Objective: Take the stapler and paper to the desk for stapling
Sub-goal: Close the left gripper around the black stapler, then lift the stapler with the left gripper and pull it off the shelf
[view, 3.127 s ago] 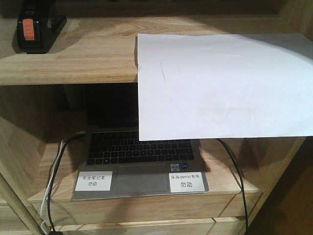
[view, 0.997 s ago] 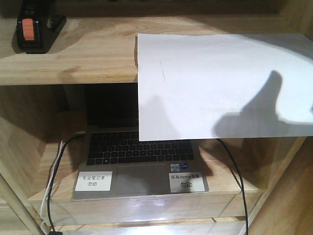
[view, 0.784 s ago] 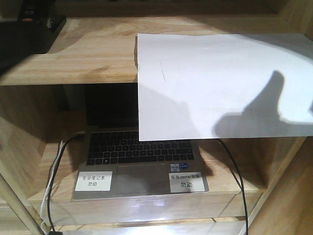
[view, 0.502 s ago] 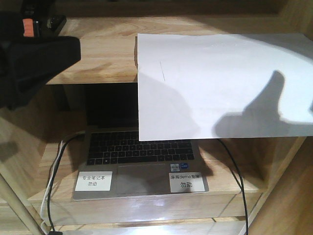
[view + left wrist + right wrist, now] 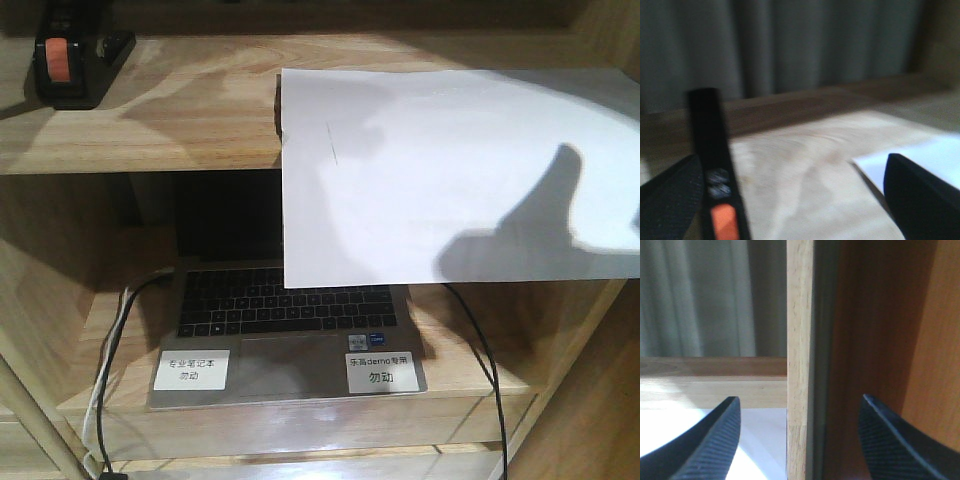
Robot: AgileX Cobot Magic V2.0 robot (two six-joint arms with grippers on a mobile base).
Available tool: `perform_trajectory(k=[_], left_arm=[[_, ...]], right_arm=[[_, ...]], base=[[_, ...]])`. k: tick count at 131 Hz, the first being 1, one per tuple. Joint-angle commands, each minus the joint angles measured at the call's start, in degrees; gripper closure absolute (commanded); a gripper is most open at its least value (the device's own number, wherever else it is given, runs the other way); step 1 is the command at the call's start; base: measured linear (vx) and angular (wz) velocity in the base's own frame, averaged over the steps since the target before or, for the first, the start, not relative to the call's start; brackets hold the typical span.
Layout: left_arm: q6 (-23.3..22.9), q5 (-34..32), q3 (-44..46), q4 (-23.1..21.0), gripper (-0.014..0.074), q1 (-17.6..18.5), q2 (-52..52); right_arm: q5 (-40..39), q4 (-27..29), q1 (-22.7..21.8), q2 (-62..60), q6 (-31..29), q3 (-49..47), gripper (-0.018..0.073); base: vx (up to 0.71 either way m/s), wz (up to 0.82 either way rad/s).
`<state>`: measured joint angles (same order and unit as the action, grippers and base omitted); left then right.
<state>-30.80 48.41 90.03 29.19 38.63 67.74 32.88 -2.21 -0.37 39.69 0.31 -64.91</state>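
Laptop [image 5: 290, 330] sits nearest you, open on the lower level directly beneath the paper [image 5: 450, 170]. It has two white labels [image 5: 192, 369] on its palm rest. A black cable [image 5: 482, 345] runs down from below the middle of the paper's near edge. More cables [image 5: 108, 340], one white and one black, trail well to the left of the paper.

The paper lies with its far part flat on the shelf board [image 5: 180, 120], and its near part juts out past the board's front edge, hiding the laptop's upper right side. You can see a short dark line near the paper's left edge and a grey shadow [image 5: 520, 235] across its near right area.

Your right gripper [image 5: 799, 399] hovers at the paper's right end with its fingers spread wide and nothing between them. A wooden upright [image 5: 800, 355] of the shelf unit stands just past the paper there.

Your left gripper [image 5: 792, 160] is over the board left of the paper, its fingers also spread apart. The stapler [image 5: 70, 60] stands on the board well left of the paper, toward the back, between those fingers and close to the one farther from the paper. The wrist picture is blurred, so you cannot tell whether it touches.

A grey curtain [image 5: 815, 45] hangs beyond the paper.
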Motion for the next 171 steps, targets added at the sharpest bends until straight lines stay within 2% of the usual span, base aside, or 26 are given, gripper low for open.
perform_trajectory(k=[1, 26, 56, 86, 103, 150, 171], left_arm=[[-1.6, 1.9, 6.3, 3.5, -0.0085, 0.4, 2.8], [-2.4, 9.4, 16.2, 4.2, -0.0085, -2.4, 10.1], [-2.5, 12.0, 22.2, 2.2, -0.0083, -6.3, 16.4], [-2.0, 10.8, 22.5, -3.4, -0.0063, -10.2, 19.0], [-0.5, 11.7, 22.5, -3.4, -0.0031, -11.0, 20.5], [-0.5, 12.3, 22.5, -4.7, 0.0069, -12.0, 22.0], [-0.5, 12.8, 22.5, -4.7, 0.0171, -12.0, 22.0]], right_arm=[[-4.0, -0.2, -0.3, 0.4, -0.3, -1.4, 0.0090], [-4.0, -0.2, -0.3, 0.4, -0.3, -1.4, 0.0090], [-4.0, -0.2, -0.3, 0.4, -0.3, -1.4, 0.0090], [-4.0, -0.2, -0.3, 0.4, -0.3, -1.4, 0.0090], [-4.0, -0.2, -0.3, 0.4, -0.3, -1.4, 0.0090], [-4.0, -0.2, -0.3, 0.4, -0.3, -1.4, 0.0090], [-4.0, -0.2, -0.3, 0.4, -0.3, -1.4, 0.0090]], base=[[0.00, 0.00], [0.00, 0.00], [0.00, 0.00], [0.00, 0.00], [0.00, 0.00], [0.00, 0.00], [0.00, 0.00]])
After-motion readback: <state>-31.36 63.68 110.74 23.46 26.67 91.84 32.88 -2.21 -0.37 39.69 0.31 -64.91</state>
